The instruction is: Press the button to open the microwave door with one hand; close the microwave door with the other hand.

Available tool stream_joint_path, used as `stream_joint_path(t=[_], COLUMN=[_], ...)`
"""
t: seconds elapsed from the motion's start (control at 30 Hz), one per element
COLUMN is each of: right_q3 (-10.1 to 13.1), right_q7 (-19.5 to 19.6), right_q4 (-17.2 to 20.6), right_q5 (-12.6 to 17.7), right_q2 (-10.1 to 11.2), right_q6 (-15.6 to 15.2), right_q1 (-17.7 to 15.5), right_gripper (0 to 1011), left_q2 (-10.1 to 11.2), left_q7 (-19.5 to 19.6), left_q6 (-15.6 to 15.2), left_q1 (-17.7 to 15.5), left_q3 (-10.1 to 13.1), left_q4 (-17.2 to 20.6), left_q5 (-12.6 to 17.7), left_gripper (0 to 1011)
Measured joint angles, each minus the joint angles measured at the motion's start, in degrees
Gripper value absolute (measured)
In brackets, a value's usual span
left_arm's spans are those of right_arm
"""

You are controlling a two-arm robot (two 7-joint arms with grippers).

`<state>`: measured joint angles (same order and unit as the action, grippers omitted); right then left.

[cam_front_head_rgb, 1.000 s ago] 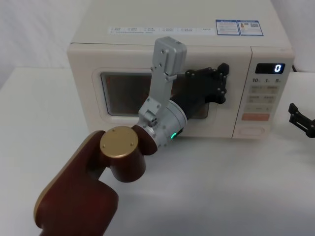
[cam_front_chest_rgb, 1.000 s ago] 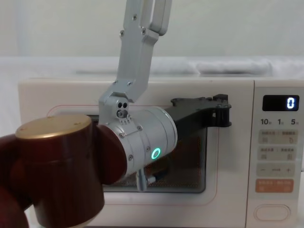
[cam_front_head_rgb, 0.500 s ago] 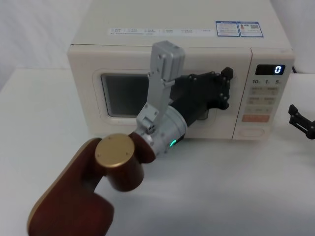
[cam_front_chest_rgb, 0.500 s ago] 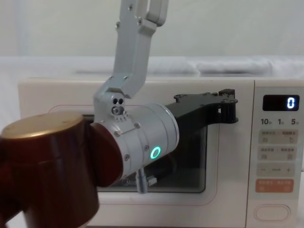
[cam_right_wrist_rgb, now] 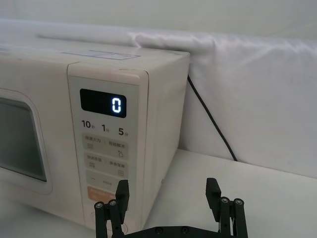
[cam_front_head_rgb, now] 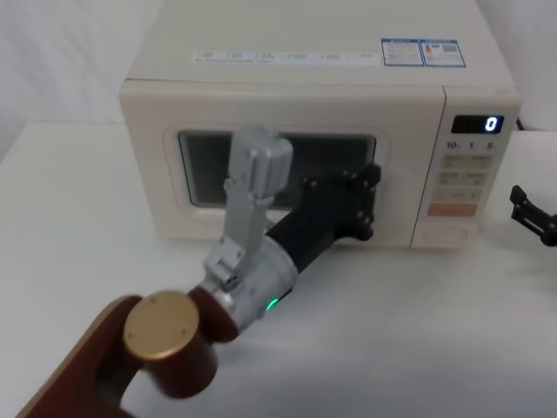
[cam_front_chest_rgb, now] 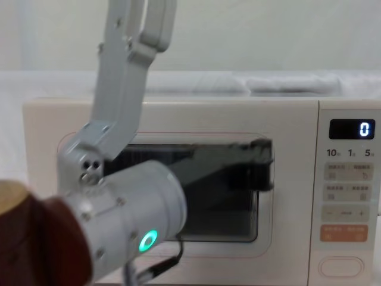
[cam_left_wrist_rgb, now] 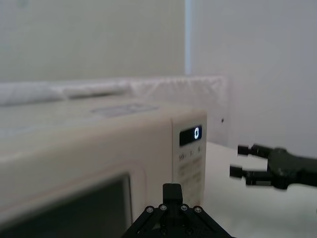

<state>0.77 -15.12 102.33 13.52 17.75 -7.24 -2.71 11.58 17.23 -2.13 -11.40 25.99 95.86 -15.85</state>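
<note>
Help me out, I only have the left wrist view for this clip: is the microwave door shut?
Observer: Yes. In the head view the microwave door sits flush with the control panel, with no gap.
Operator: Where is the left gripper against it?
Observer: The left gripper is in front of the door's right edge. I cannot tell whether it is touching.
Operator: Is the right one at the button?
Observer: No. The button is at the bottom of the panel. The right gripper hangs to its right, apart from it, with its fingers open.

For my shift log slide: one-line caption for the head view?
Left hand at the closed microwave door; right hand waits right of the button.
</note>
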Motion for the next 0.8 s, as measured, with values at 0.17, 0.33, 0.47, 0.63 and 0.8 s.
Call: stream_joint_path(t=[0.17, 0.33, 0.47, 0.63, 0.8], right_q3=[0.0, 0.0, 0.0, 0.0, 0.0], right_q7=[0.0, 0.0, 0.0, 0.0, 0.0], right_q4=[0.0, 0.0, 0.0, 0.0, 0.0], right_q5=[0.0, 0.0, 0.0, 0.0, 0.0], right_q2=[0.0, 0.0, 0.0, 0.0, 0.0], right_q6=[0.0, 0.0, 0.0, 0.0, 0.0], right_q1=[0.0, 0.0, 0.0, 0.0, 0.0], right_gripper=[1002, 1002, 1002, 1002, 1002], left_q2=[1.26, 1.69, 1.61, 1.05, 0.41], left_q7=[-1.37, -3.85, -6.08, -9.77, -13.23], left_q6=[0.24, 1.25, 2.24, 3.59, 4.83], left_q1=[3.42, 7.41, 10.16, 13.91, 17.44], left_q3=[-1.2, -3.58, -5.76, -9.42, -13.37], left_q4=[2.05, 4.07, 5.45, 7.05, 8.71], left_q5=[0.73, 1.56, 2.48, 3.79, 4.8], left_gripper=[0, 0, 0, 0, 0])
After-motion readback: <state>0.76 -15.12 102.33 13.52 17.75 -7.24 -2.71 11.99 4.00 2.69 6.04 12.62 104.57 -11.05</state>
